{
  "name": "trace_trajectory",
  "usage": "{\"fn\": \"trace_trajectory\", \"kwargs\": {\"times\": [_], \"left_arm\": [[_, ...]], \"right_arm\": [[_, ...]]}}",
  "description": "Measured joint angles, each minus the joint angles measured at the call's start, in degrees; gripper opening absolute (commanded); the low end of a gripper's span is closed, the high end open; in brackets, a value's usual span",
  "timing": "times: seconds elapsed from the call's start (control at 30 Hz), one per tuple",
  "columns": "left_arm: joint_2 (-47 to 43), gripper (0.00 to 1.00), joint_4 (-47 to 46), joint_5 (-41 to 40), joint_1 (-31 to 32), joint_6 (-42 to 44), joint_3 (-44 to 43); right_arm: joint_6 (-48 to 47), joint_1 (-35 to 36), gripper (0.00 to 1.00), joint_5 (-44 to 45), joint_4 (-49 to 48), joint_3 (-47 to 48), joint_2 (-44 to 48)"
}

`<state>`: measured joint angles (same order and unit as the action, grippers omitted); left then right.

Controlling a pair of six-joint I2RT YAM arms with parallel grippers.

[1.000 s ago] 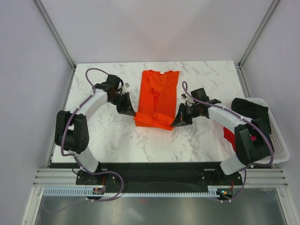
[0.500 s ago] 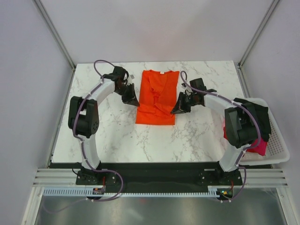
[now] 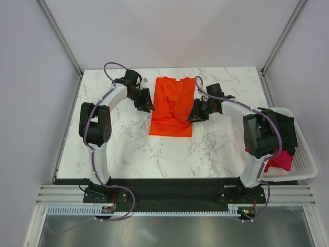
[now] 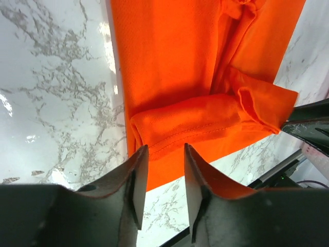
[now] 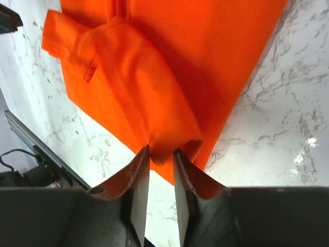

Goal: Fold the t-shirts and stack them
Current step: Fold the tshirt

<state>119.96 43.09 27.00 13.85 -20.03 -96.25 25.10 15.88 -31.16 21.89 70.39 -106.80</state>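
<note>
You do not see the whole orange-red t-shirt (image 3: 170, 122) in either wrist view. Its collar end is cut off there, and only the top camera shows it complete. The white mesh basket (image 3: 304, 165) stands beside the right edge of the table (image 3: 128, 149). There the right arm covers part of the black t-shirt (image 3: 286, 128), and only a small piece of the pink t-shirt (image 3: 281, 161) shows below it.

The orange-red t-shirt lies flat on the far middle of the table, between the two grippers. Its long axis runs from the near side to the far side, with the collar toward the far edge and the hem toward the arm bases. Both sides are folded in toward the middle.

The left gripper (image 3: 146, 105) is at the left edge of the shirt. Its jaws stand apart, and the folded-in cloth ends just at the fingertips (image 4: 138, 177).

The right gripper (image 3: 194, 114) is at the right edge. Its jaws are only a little apart, and a puckered fold of the cloth reaches between the tips. You cannot tell whether they press it.
</note>
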Motion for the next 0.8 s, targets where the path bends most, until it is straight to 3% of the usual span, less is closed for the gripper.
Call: {"fn": "trace_trajectory", "kwargs": {"times": [0.2, 0.33, 0.37, 0.4, 0.53, 0.63, 0.8], "left_arm": [[-0.31, 0.48, -0.28, -1.55, -0.20, 0.81, -0.85], [-5.77, 0.61, 0.00, -2.67, -0.98, 0.87, 4.04], [-8.04, 0.72, 0.39, -2.54, -1.29, 0.98, 6.10], [-10.14, 0.76, 0.92, -2.12, -1.51, 1.36, 7.87], [-14.88, 0.80, 1.46, 2.73, -2.73, 1.75, 15.32], [-13.94, 0.76, 2.12, 6.51, -3.63, 1.75, 19.10], [-10.78, 0.73, 3.02, 9.90, -4.26, 1.75, 19.82]], "right_arm": [[-2.60, -0.63, 0.47, 1.53, -0.02, 4.07, 0.17], [-3.02, -1.99, 0.47, 1.40, 0.02, 3.67, 3.58], [-2.84, -2.45, 0.47, 1.16, 0.02, 2.10, 5.33], [-2.67, -2.80, 0.47, 0.90, 0.00, 0.11, 7.17], [-1.03, -3.74, 0.48, -0.72, -0.13, -9.99, 12.28], [1.18, -3.78, 0.49, -2.32, -0.07, -15.37, 11.96], [4.55, -3.96, 0.50, -4.72, -1.27, -17.53, 10.03]]}}
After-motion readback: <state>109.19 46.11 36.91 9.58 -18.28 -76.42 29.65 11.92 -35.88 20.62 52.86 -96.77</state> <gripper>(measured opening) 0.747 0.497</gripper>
